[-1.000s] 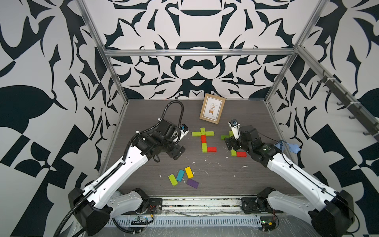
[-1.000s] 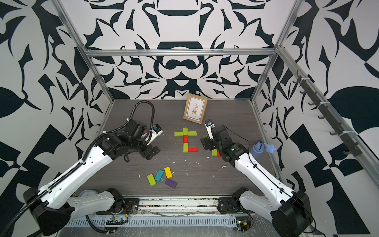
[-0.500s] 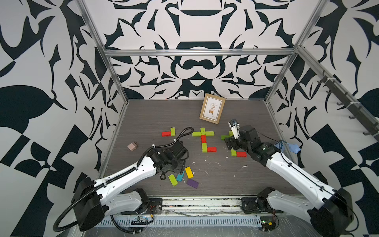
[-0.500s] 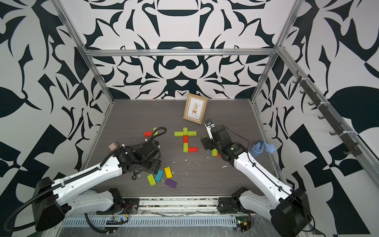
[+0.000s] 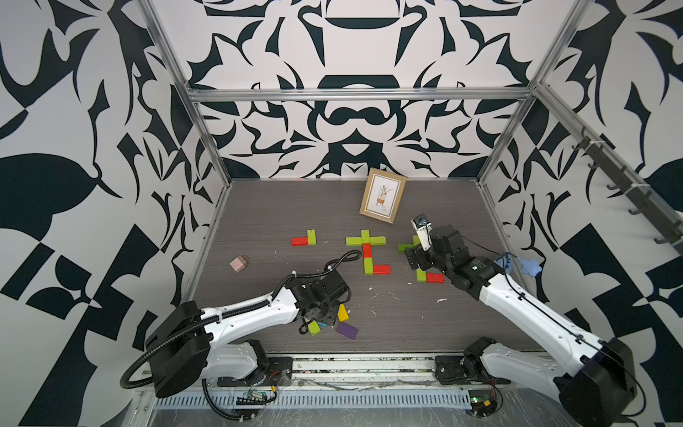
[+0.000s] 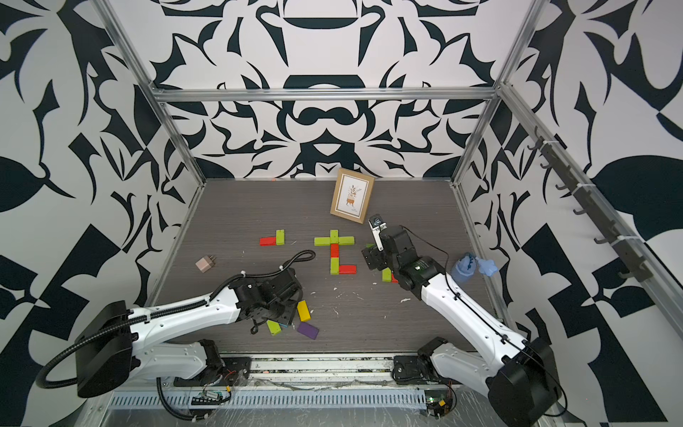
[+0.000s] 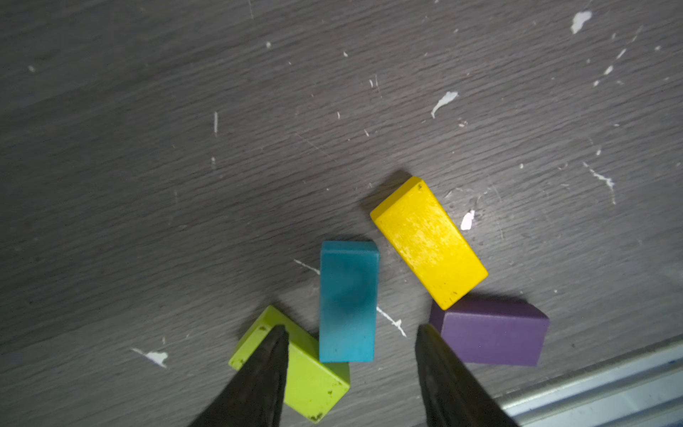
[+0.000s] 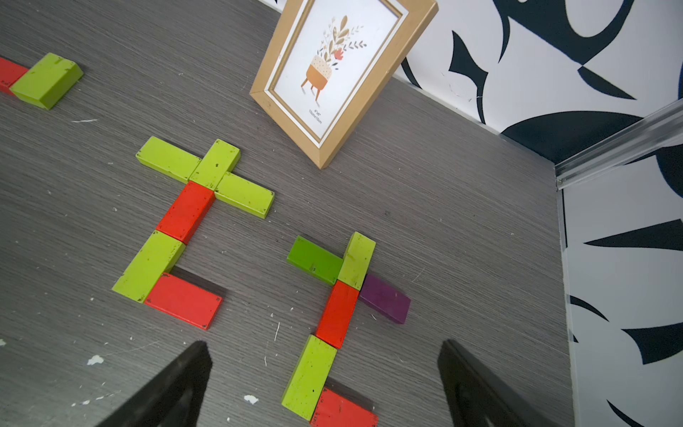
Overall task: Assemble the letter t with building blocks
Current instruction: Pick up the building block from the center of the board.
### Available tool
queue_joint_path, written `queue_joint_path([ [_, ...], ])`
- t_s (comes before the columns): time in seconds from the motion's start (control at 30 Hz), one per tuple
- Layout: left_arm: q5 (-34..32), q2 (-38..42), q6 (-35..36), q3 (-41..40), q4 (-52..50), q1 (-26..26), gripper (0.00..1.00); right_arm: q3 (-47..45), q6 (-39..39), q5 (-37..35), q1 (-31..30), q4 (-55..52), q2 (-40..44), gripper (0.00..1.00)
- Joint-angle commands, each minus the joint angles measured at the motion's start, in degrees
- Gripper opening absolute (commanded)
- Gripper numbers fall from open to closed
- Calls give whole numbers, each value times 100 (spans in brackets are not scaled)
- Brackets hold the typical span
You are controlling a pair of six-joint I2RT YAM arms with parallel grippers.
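**A:** From above, where's the left hand (image 5: pixel 320 317)?

**B:** Low over the loose building blocks (image 5: pixel 343 312), about seven o'clock on the tabletop (image 5: pixel 406 325). Its body hides its fingertips. The yellow block, lime block (image 5: pixel 314 327) and purple block (image 5: pixel 346 330) poke out, but the blue block (image 5: pixel 322 325) is just a sliver.

**A:** And the right hand (image 5: pixel 415 258)?

**B:** At three o'clock, covering most of a second t (image 5: pixel 420 275). In both top views only scraps of green and red show around it. A complete t (image 6: pixel 334 253) lies in the centre, with the picture frame (image 6: pixel 352 195) at one o'clock.

**A:** What about the left wrist camera?

**B:** The fingers (image 7: pixel 258 377) stand partly apart on either side of the blue block's near end, with a gap on each side and nothing gripped. One tip covers part of the lime block. I can't tell whether the blue block rests on the lime one.

**A:** And the right wrist?

**B:** Its fingers (image 8: pixel 166 388) are spread wide and hold nothing. The second t shows plainly here, though its red foot (image 8: pixel 343 410) is cut off at the edge.
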State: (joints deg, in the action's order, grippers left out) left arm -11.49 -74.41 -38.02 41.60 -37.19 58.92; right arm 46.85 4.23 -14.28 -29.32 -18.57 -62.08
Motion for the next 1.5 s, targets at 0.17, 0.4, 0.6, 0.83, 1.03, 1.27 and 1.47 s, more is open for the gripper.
queue_joint_path([
  [0.17,-4,-502,-275,-122,110,137,55,24,-37,-134,5,143,-21,99],
  [0.4,-29,-673,-302,-223,193,134,54,29,-19,-137,13,152,-48,99],
  [0.6,-50,-834,-285,-262,256,138,52,43,-10,-145,8,152,-49,99],
  [0.83,-90,-883,-185,-339,342,142,49,51,-1,-138,6,153,-49,99],
  [1.03,-65,-893,-127,-439,442,138,42,44,16,-188,7,143,-14,99],
  [1.27,24,-850,-74,-438,457,138,30,48,25,-198,11,147,-19,99],
  [1.47,1,-792,36,-195,192,138,21,44,25,-204,8,138,15,99],
])
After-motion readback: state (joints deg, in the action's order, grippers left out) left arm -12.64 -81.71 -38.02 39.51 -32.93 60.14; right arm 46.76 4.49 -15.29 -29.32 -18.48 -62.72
